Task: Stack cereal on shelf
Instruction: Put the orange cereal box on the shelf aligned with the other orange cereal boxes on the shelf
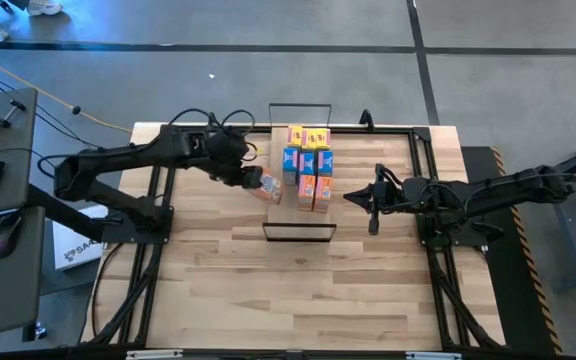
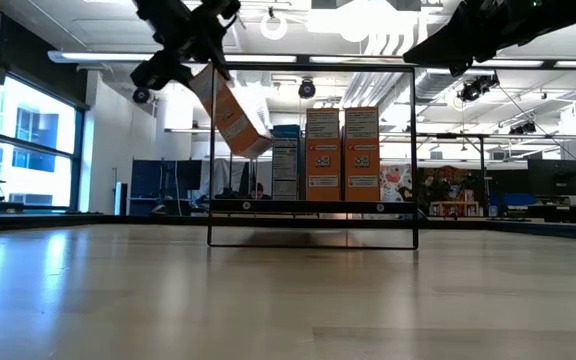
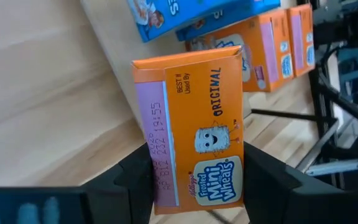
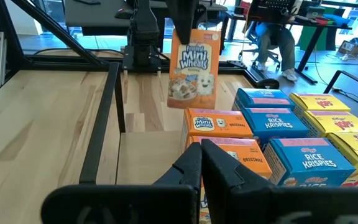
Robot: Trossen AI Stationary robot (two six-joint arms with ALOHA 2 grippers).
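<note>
Left gripper: mine, clamped on an orange Mini-Wheats box; in the left wrist view my two dark fingers press its sides at the lower end.
Held box: in the low view it hangs tilted in the air, its top end leaning toward the left, its lower corner close to the row on the shelf; no part of it touches the board.
Where I hold it: over the left edge of the shelf, just beside the standing boxes.
Shelf: a light-wood board held a little above the counter, with a thin black wire loop at its near end and another at its far end.
Cereal on shelf: upright boxes packed close together in short rows, orange ones at the near end, blue ones in the middle, yellow ones at the far end.
Closer look: the right wrist view shows orange boxes, blue Rice Krispies boxes and yellow boxes side by side, tops up.
Right gripper: mine too, fingers together, hovering just to the right of the shelf's near half, pointed at the rows and holding nothing.
Beyond the counter: a seated person far back in the room.
</note>
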